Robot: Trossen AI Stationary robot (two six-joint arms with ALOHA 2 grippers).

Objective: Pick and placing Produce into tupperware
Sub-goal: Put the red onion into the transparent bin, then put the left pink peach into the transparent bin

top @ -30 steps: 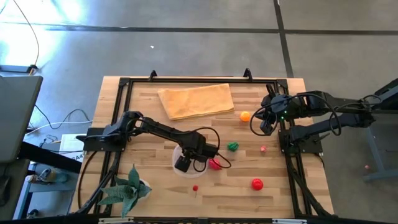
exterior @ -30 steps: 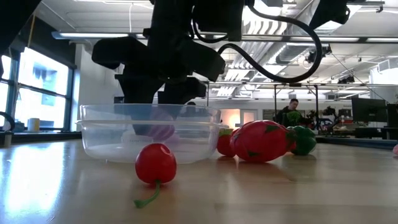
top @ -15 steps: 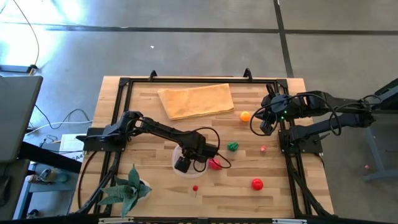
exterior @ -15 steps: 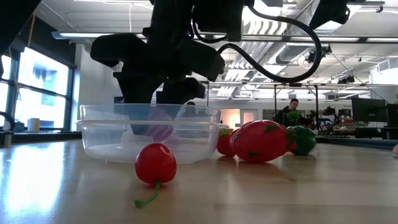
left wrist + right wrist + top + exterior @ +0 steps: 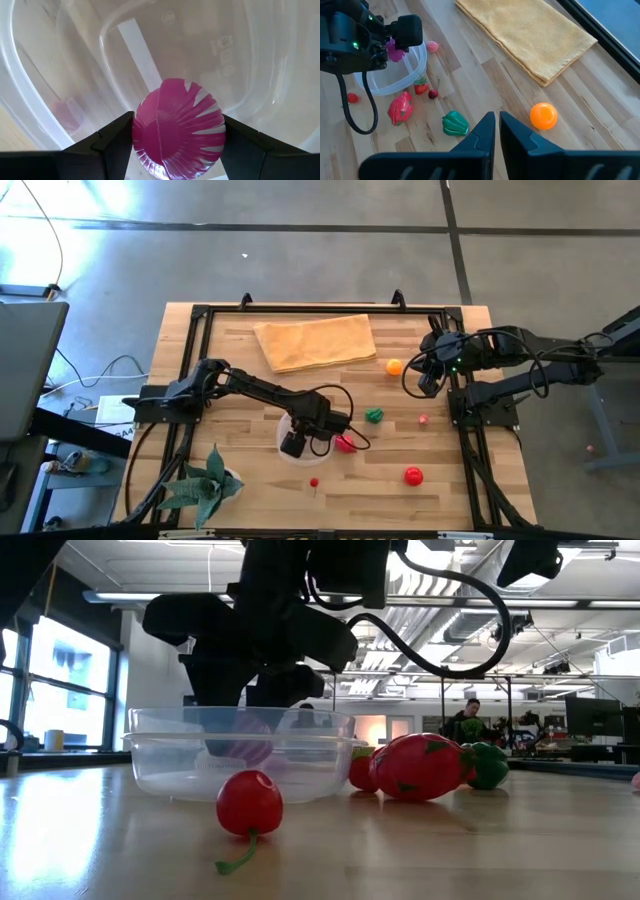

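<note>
The tupperware [image 5: 281,432], clear and round, stands mid-table; its wall [image 5: 300,765] shows in the low view. My left gripper [image 5: 293,443] reaches down into it, shut on a magenta-pink piece with white stripes [image 5: 177,125]. Loose on the table are a red strawberry-like piece [image 5: 345,444] beside the container, a green pepper [image 5: 374,415], an orange ball [image 5: 394,366], a red tomato [image 5: 413,475] and a small cherry [image 5: 314,482]. My right gripper [image 5: 428,385] hovers shut near the table's right edge, above the wood by the orange ball [image 5: 543,115]. My left gripper pinches the magenta piece between its two fingers [image 5: 112,137], one on each of its opposite sides [image 5: 142,120]. It comes from above, pointing down. The piece [image 5: 248,748] sits low inside the tupperware's walls; I cannot tell whether it touches the floor.
A tan folded cloth [image 5: 315,340] lies toward the far edge. A green spiky plant [image 5: 205,485] stands at the near left corner. A black frame [image 5: 300,310] runs around the tabletop. Bare wood lies near the front between cherry and tomato.
My left gripper, still shut on the magenta piece, has edged slightly toward the table's left inside the tupperware.
</note>
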